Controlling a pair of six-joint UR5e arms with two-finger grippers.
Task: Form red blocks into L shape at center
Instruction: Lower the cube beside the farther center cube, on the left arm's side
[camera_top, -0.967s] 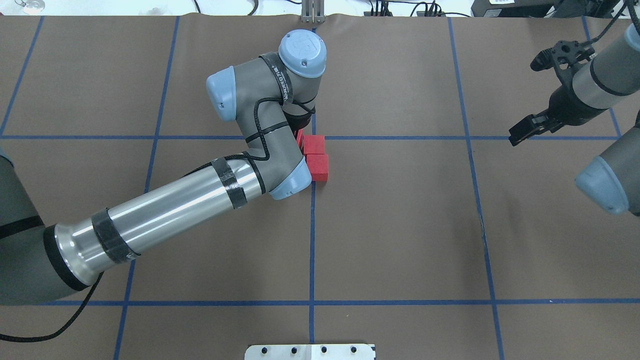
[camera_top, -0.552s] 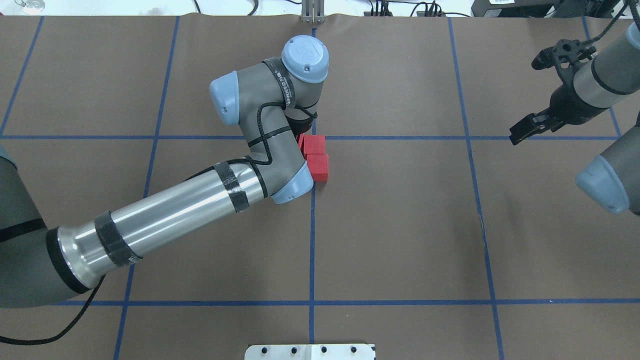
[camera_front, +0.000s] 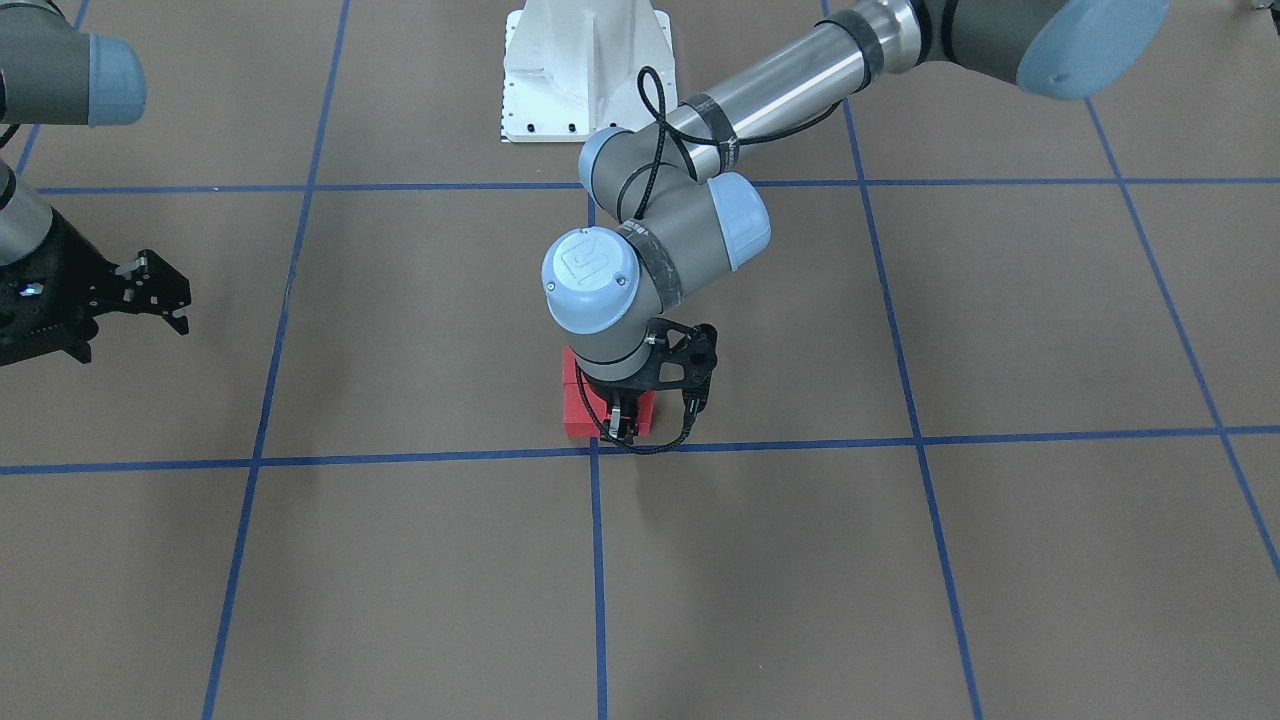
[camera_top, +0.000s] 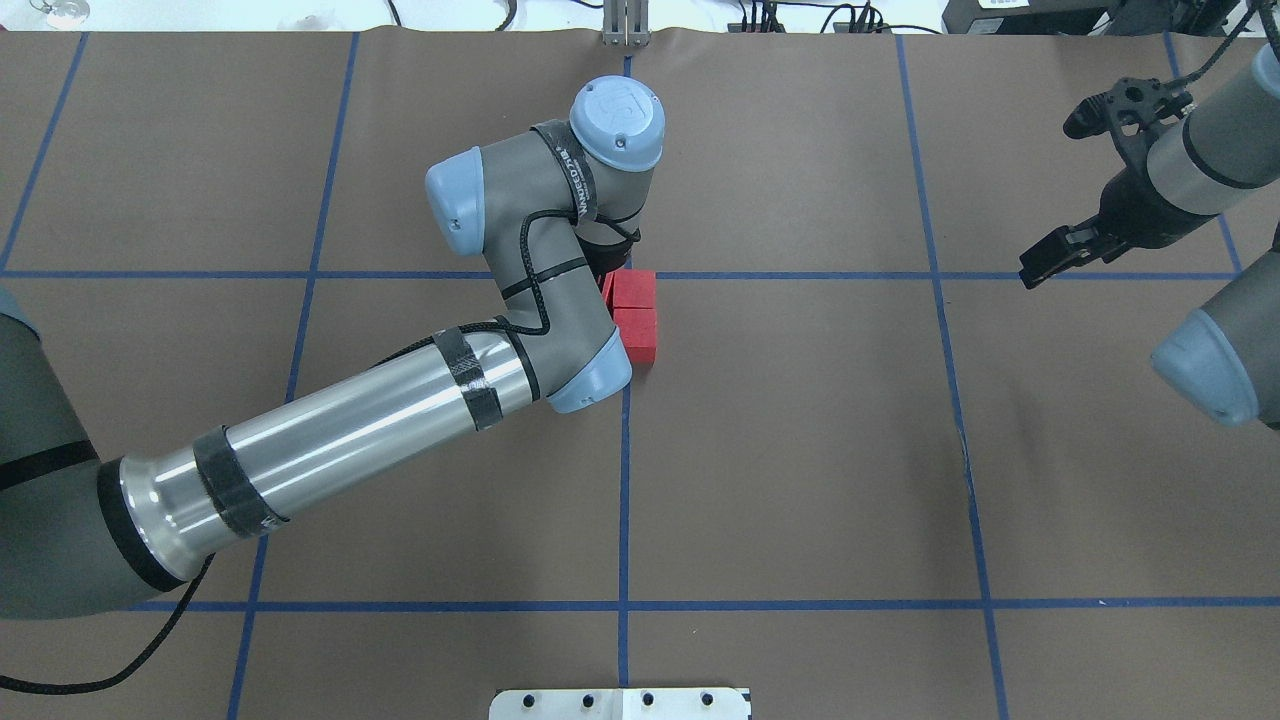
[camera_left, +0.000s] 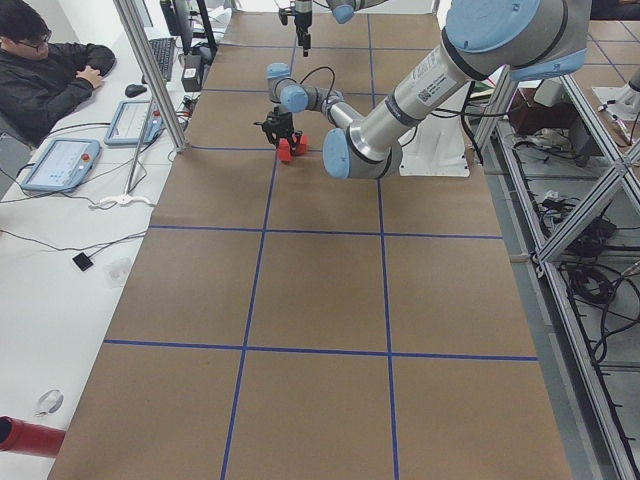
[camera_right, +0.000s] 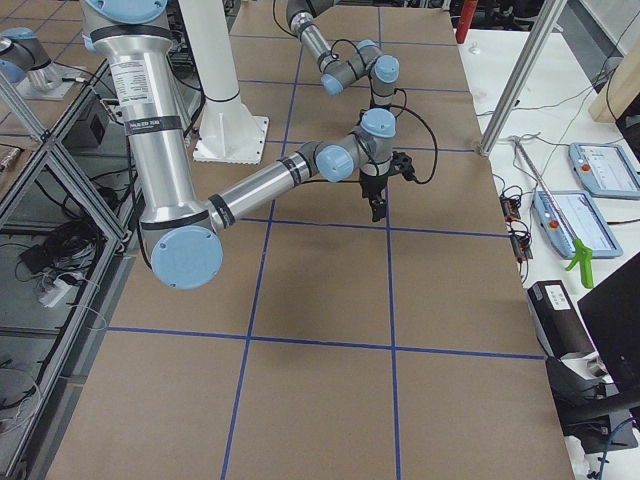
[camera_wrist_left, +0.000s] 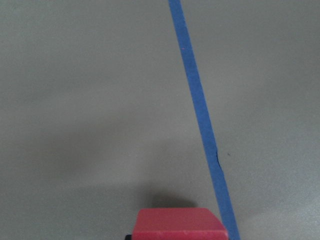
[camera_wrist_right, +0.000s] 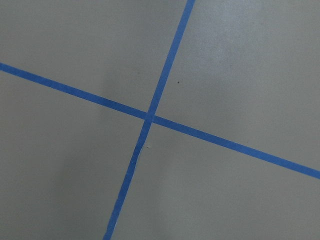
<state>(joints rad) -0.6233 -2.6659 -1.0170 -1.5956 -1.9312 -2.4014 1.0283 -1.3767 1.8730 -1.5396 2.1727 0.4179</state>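
Two red blocks (camera_top: 634, 290) (camera_top: 637, 335) sit touching in a short column just right of the centre grid line. A third red block (camera_top: 607, 288) shows as a sliver beside the farther one, mostly hidden under my left wrist. In the front-facing view my left gripper (camera_front: 620, 425) points down and is shut on this third block (camera_front: 643, 405), low at the table. The block also fills the bottom of the left wrist view (camera_wrist_left: 180, 225). My right gripper (camera_top: 1035, 270) hangs far to the right, is wide open and holds nothing.
Brown paper with blue tape grid lines (camera_wrist_right: 149, 118) covers the table. The white robot base plate (camera_top: 620, 703) is at the near edge. An operator (camera_left: 50, 70) sits beside the table, with tablets (camera_left: 60, 165) close by.
My left arm has moved a little to the right, bringing the third red block closer against the farther block of the pair. The right arm has barely moved.
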